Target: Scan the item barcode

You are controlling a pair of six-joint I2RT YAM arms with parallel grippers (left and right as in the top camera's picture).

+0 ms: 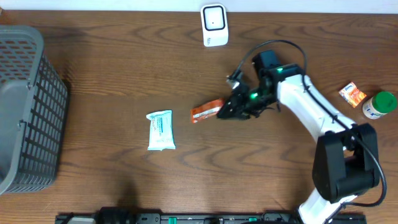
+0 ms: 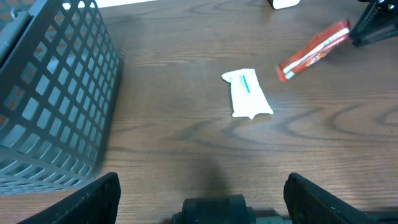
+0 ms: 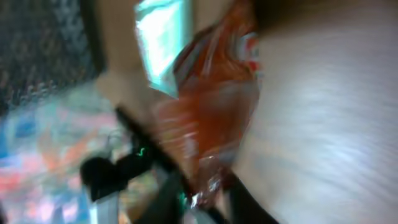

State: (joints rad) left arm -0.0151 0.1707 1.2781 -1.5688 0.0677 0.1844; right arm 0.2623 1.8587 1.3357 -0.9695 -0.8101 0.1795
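Orange packet (image 1: 206,112) at right claw (image 1: 225,112), hold unclear, left claw (image 2: 202,185) released, white pouch (image 1: 160,130) nearby, scanner (image 1: 214,25) beyond

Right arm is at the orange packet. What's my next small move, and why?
Probably close the right jaws firmly on the orange packet before lifting. Its end sits right at the jaws, but the right wrist view is too blurred to confirm a grip. The scanner stands well apart from the packet, so it will have to be carried there securely.
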